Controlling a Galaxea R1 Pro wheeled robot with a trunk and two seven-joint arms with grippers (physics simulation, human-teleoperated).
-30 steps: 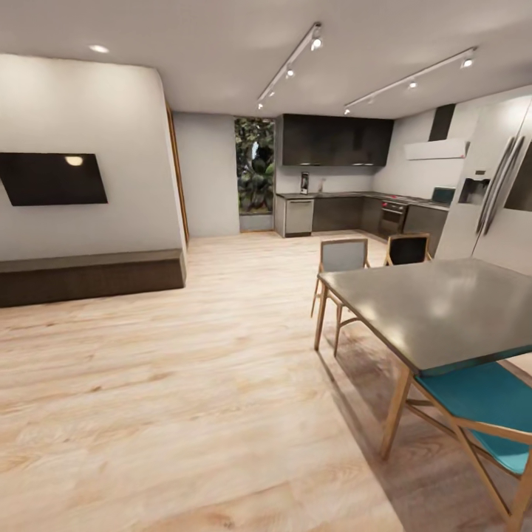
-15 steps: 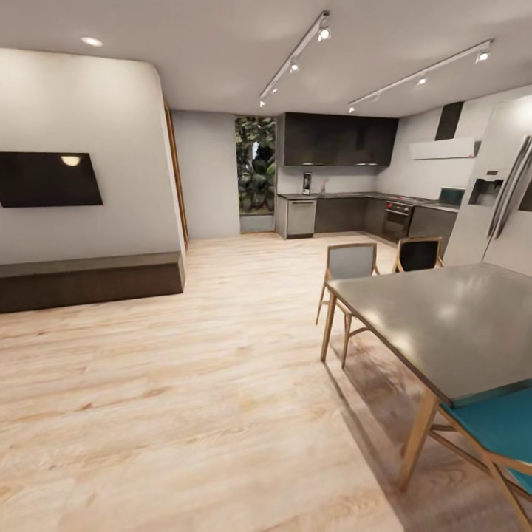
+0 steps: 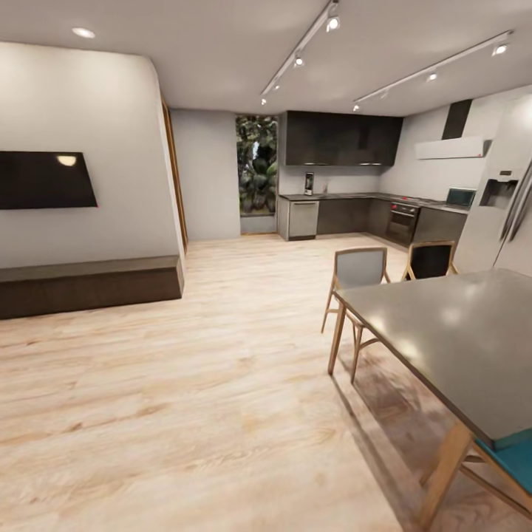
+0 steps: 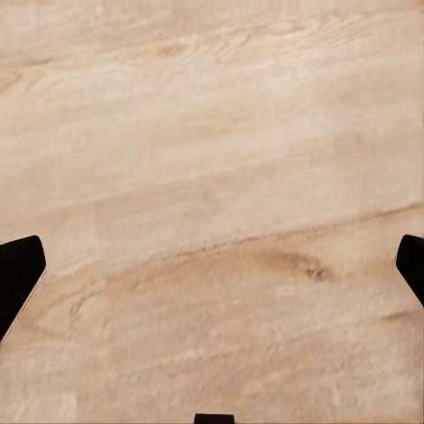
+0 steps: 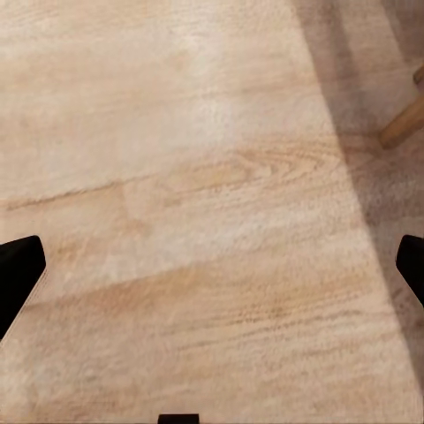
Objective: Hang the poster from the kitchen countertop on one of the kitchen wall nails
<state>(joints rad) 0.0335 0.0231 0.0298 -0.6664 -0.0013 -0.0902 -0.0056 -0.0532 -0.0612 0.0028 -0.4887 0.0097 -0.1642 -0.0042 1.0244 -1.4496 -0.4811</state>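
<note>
2 jaws wide over wood floor (image 4: 212, 177), kitchen countertop (image 3: 347, 196) far

Pale wood floor (image 3: 207, 384) across the frame, grey dining table (image 3: 458, 332) lower right, wall television (image 3: 44, 179) left, ceiling track lights (image 3: 299, 59) above, window (image 3: 257, 164) centre.

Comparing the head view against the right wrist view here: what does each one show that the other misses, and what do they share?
Head view: the room ahead, with the kitchen countertop at the far end, dark upper cabinets, a refrigerator, a wall-mounted TV, a grey dining table and chairs.

Right wrist view: the right gripper, jaws wide apart with bare floor between them, and a wooden leg tip at the frame's edge.

Both: the light wood plank floor.
</note>
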